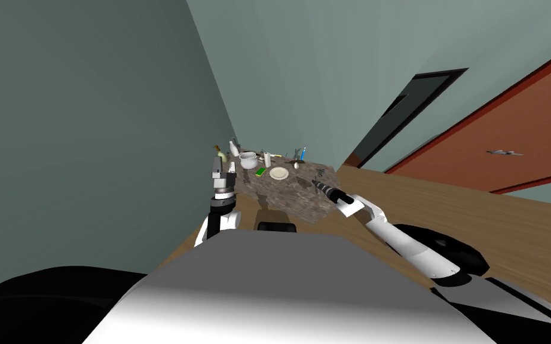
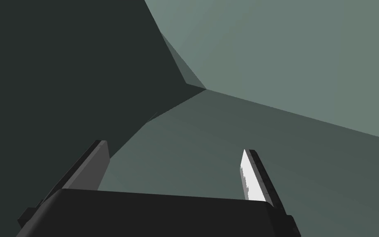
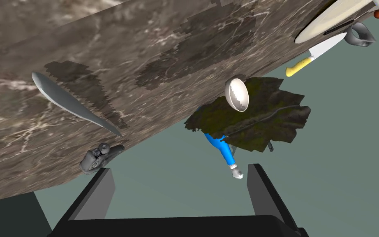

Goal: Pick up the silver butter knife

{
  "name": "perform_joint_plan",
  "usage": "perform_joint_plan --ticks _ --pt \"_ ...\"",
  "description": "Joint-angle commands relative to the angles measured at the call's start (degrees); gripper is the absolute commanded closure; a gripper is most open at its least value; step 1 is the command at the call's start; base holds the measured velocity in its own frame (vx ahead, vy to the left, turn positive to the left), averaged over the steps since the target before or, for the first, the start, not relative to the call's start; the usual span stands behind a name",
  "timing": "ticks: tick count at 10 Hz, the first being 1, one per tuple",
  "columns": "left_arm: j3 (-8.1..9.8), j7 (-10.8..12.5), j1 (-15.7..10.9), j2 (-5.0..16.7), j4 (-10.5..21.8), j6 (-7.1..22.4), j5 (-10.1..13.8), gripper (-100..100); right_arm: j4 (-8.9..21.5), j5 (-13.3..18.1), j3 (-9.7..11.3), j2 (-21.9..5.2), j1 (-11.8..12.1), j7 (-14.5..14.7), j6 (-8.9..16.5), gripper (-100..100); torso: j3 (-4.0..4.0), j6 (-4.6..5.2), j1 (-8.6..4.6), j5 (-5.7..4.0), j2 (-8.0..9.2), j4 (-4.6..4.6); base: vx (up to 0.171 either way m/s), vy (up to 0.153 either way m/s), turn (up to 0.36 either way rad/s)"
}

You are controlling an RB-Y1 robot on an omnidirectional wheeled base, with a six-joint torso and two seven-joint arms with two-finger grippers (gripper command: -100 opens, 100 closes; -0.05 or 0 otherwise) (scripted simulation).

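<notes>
Here, the right gripper (image 3: 180, 168), jaws open, hangs near the counter (image 3: 164, 49) edge where the butter knife (image 3: 73, 103) lies flat; best to straddle its slim blade squarely before closing. The left gripper (image 2: 175, 147) has its jaws open too.

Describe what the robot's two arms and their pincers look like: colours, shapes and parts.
The right arm is a white tube with a rounded black joint and a slim dark wrist. The left arm has white links, a black band and a ribbed grey wrist. The left pincer and the right pincer each have two thin, flat, blade-like grey fingers on a dark box. No cables or markings are visible.
</notes>
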Motion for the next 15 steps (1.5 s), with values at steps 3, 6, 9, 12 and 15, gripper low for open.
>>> perform_joint_plan --ticks 3,6,9,12,15 --pt "0.0 0.0 0.0 0.0 0.0 0.0 0.0 0 5.2 -2.2 1.6 -3.9 -2.1 2.6 6.4 -100 -0.04 -0.03 0.08 0.03 -0.08 -0.01 0.027 0.049 0.17" --pt "0.0 0.0 0.0 0.0 0.0 0.0 0.0 0 6.7 -2.9 2.1 -5.0 -2.6 3.4 9.2 -100 -0.03 -0.01 0.03 0.02 -0.05 -0.01 0.023 0.029 0.065" --pt "0.0 0.0 0.0 0.0 0.0 0.0 0.0 0 10.6 -4.8 3.6 -7.6 -3.8 5.3 14.5 -100 -0.03 0.0 0.02 0.0 -0.04 -0.01 0.027 0.029 0.144" --pt "0.0 0.0 0.0 0.0 0.0 0.0 0.0 0 13.4 -6.3 4.7 -9.2 -4.4 6.6 18.4 -100 -0.04 0.0 0.02 0.0 -0.07 -0.02 0.034 0.027 0.137" --pt "0.01 0.0 0.0 0.0 0.0 0.0 0.0 0 13.1 -6.8 4.7 -9.7 -4.3 6.7 19.0 0 0.01 0.03 -0.05 -0.01 0.02 0.0 0.012 0.007 0.033"
